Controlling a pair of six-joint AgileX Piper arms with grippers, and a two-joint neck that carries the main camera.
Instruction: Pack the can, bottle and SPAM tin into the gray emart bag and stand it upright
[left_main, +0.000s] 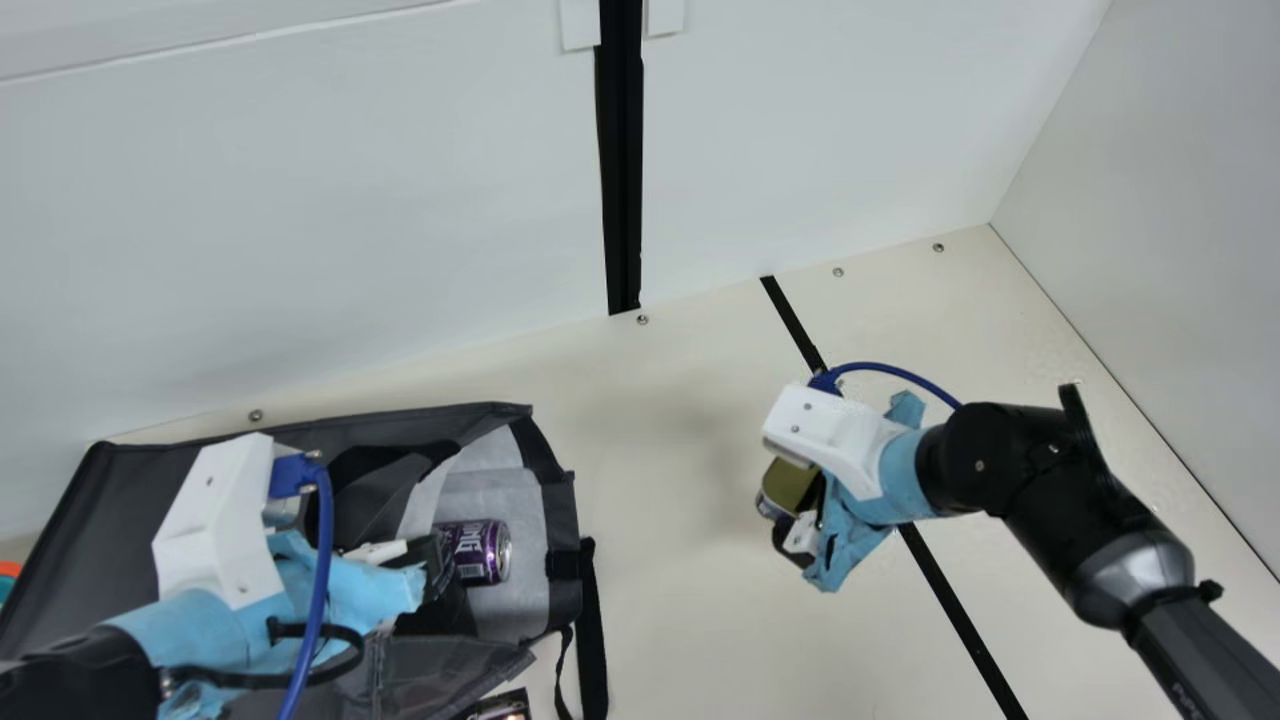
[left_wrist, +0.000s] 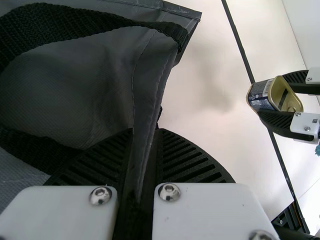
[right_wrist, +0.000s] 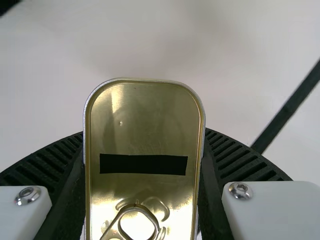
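**SPAM tin lifted, bag mouth propped, loading judged part-way**

Step in hand, as I judge it: bring the tin to the bag while the mouth is kept apart. My left fingers (left_wrist: 190, 160) are clamped together on a fold of the gray emart bag (left_main: 110, 520), at its edge beside a black handle (left_wrist: 95, 22). My right fingers (right_wrist: 237, 155) are clamped on the two long sides of the SPAM tin (right_wrist: 145, 120), its pull-ring lid facing my wrist. Tin is above the desk (left_main: 670, 600), right of the bag, near the black stripe (left_main: 955, 610), well apart from the mouth.

Next move: right arm across towards the desk's left, tin lowered in past the trim, left grip kept firm. Risk: the tin snags the handle or knocks the can back out.

Container: bag lies on its side, mouth towards the desk's right edge, I judge. Purple can (left_main: 480, 550) lies on its side on the pale lining near that mouth, looks barely in; likely wants pushing deeper before standing the bag up. A printed item (left_main: 505, 708) sits just beside the bag, cut off; can't tell whether it's the bottle.
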